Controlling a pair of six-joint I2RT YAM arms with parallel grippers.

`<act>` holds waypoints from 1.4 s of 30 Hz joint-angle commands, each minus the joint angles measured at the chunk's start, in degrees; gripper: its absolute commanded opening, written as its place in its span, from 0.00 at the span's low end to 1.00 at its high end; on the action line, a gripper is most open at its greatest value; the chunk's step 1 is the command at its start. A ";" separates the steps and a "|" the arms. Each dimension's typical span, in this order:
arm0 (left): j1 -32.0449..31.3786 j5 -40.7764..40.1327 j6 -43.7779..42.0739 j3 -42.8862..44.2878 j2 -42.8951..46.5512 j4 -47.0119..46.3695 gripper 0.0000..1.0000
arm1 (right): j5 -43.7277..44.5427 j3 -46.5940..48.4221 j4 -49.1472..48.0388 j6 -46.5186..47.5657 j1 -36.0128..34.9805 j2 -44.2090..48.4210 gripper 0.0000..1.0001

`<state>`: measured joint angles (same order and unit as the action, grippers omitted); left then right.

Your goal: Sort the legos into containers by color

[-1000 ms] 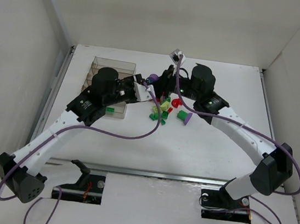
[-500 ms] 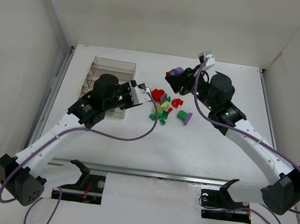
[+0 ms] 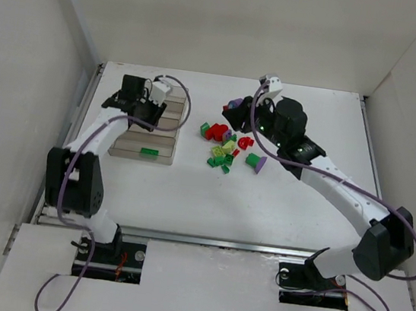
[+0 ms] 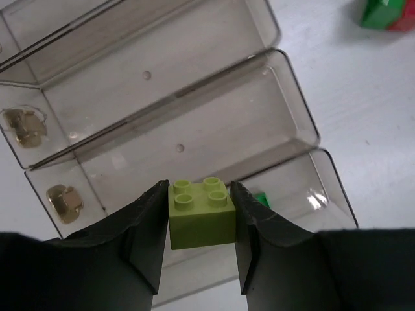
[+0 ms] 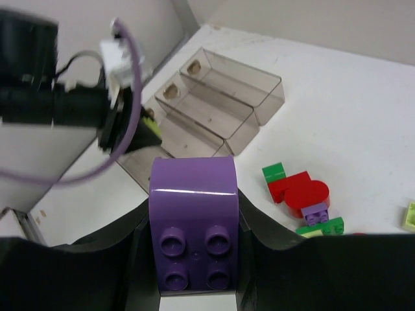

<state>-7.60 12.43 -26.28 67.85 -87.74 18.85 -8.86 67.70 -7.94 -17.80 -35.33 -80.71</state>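
Bricks clamped in both grippers.
Left gripper [image 4: 198,192] pinches a lime brick [image 4: 201,219] between its 2 fingers, studs toward the wrist camera, hanging over the clear tray [image 4: 288,74]; can't tell which of the 4 compartments sits under it. 1 dark green brick [image 3: 148,151] lies in the compartment nearest the arm bases. Right gripper [image 5: 192,210] grips a purple brick [image 5: 192,188] joined to blue and red ones, studs toward the wrist camera, off the table near the loose pile [image 3: 228,149], well apart from the tray.

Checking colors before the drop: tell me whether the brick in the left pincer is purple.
No, the left pincer clamps a lime brick with four studs, held above the clear tray.
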 commanded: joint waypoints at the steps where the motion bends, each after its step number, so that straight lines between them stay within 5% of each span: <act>1: 3.20 6.90 8.96 10.00 -4.79 3.38 0.00 | -3.08 4.54 -2.78 2.33 -0.26 -3.39 0.00; 12: 4.96 8.67 9.59 11.16 -14.73 2.24 0.07 | -7.57 11.13 -2.78 2.86 0.88 -11.31 0.00; 18: 5.49 7.96 8.97 11.16 -14.12 0.76 0.67 | -8.72 12.19 -2.78 2.86 1.41 -12.37 0.00; 22: 5.49 8.13 8.45 14.14 -11.31 -0.66 0.82 | -10.56 12.19 -2.78 2.86 1.41 -12.37 0.00; 25: 4.79 8.76 5.99 15.37 -7.98 -1.19 0.82 | -11.09 12.19 -2.78 2.86 1.41 -11.67 0.00; 34: -4.78 14.91 -22.37 8.09 8.54 1.29 0.79 | -20.29 10.52 -2.78 2.86 1.41 -6.05 0.00; 39: -12.25 16.84 -26.54 -6.20 25.41 -15.30 0.99 | -24.53 10.52 -2.78 1.11 0.80 -4.46 0.00; 42: -16.81 17.37 -27.95 -10.97 30.60 -22.53 0.99 | -25.14 10.52 -2.78 0.49 0.18 -3.84 0.00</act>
<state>-21.34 27.64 -49.58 60.75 -60.36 6.96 -30.52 77.03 -7.97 -16.49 -34.26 -86.63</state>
